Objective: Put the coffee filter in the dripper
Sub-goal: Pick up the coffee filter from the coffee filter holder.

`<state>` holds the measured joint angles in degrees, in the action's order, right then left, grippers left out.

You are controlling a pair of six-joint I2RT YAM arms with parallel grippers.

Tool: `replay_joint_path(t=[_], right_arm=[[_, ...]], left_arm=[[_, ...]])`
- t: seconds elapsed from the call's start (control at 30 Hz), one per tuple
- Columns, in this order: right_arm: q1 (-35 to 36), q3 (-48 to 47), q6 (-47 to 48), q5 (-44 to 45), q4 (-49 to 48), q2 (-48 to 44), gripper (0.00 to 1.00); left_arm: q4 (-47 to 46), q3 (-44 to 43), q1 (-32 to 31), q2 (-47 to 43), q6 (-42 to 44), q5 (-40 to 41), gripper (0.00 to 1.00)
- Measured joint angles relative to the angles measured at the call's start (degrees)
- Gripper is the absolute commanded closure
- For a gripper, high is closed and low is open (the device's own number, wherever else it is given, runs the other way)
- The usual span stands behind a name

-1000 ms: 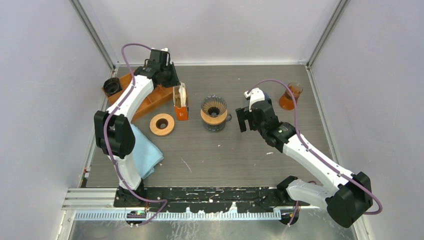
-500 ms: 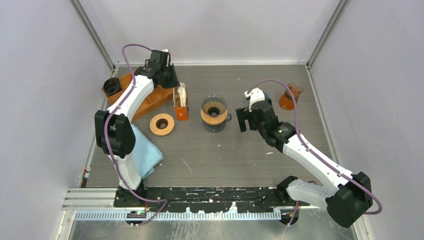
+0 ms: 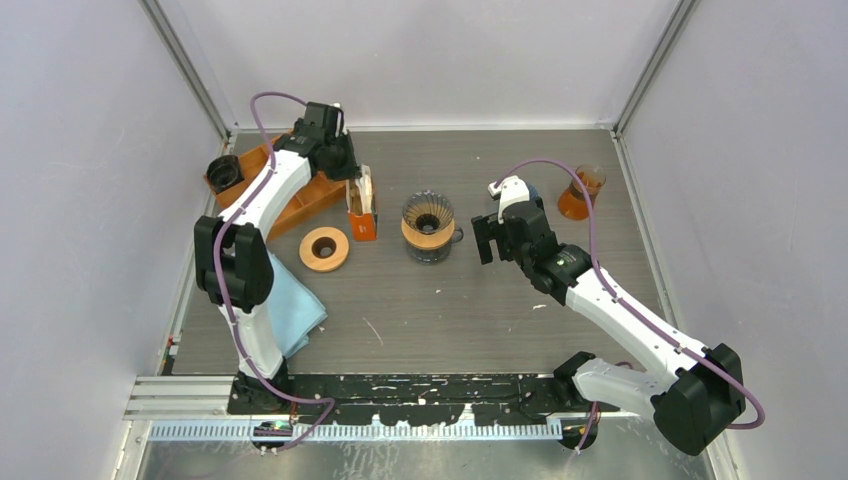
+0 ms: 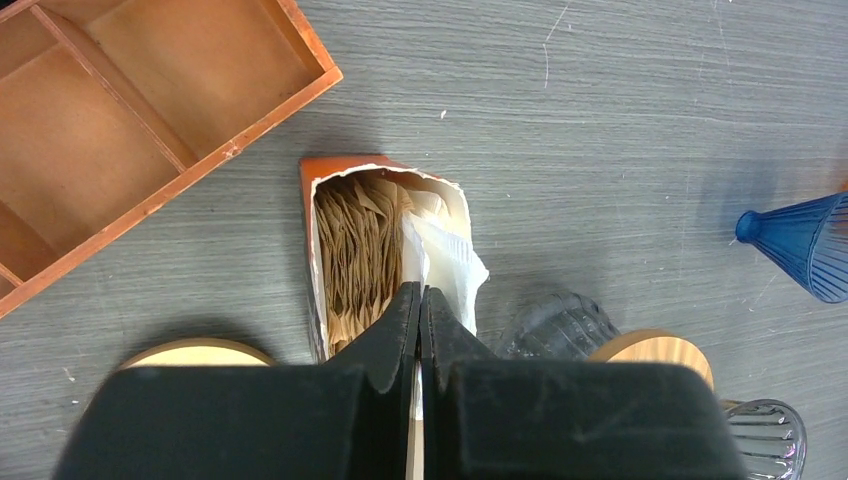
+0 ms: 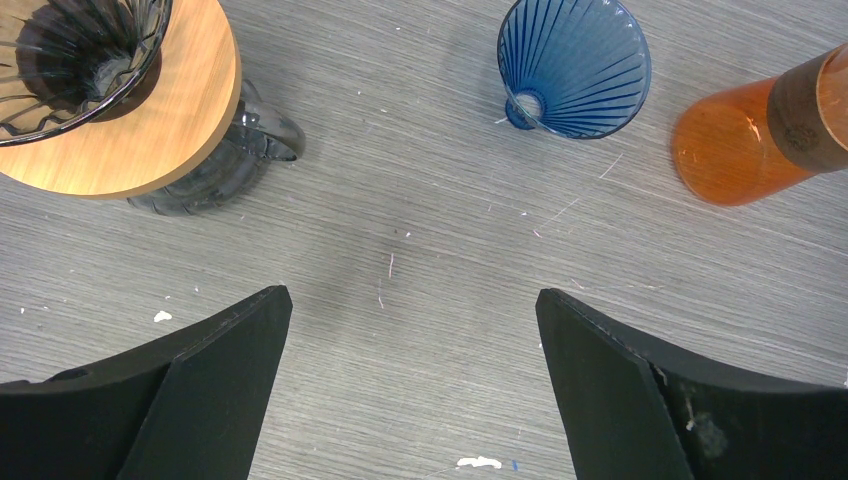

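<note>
An orange box [image 4: 330, 175] packed with brown filters stands open, and a white coffee filter [image 4: 448, 262] sticks out at its right side. My left gripper [image 4: 421, 290] is shut on that white filter's edge, a thin strip of paper showing between the closed fingers. From above, the left gripper [image 3: 357, 178] hangs over the box [image 3: 362, 218]. The dripper [image 3: 428, 222], ribbed glass in a wooden collar, stands right of the box and holds nothing. My right gripper [image 5: 412, 295] is wide open over bare table, to the right of the dripper [image 5: 90, 60].
A wooden divided tray [image 3: 300, 195] and a black cup [image 3: 224, 172] sit at the back left. A wooden ring [image 3: 324, 249] and a blue cloth [image 3: 292, 310] lie nearer. A blue cone [image 5: 575, 65] and an orange carafe [image 5: 760, 130] stand beyond the right gripper.
The left gripper has closed fully on the white filter at the box. The left arm shifted slightly; the right arm has not moved.
</note>
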<state>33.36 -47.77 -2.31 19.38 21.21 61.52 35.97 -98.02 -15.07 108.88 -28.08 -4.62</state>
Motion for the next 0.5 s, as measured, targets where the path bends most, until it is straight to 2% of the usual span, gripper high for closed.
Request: replay_joint_path(t=[0.5], right_arm=[[0.0,0.0,-0.02,-0.44,0.02,-0.63,0.0]], left_arm=[[1.79,-0.02,0.0,-2.05,1.79,1.49,1.0]])
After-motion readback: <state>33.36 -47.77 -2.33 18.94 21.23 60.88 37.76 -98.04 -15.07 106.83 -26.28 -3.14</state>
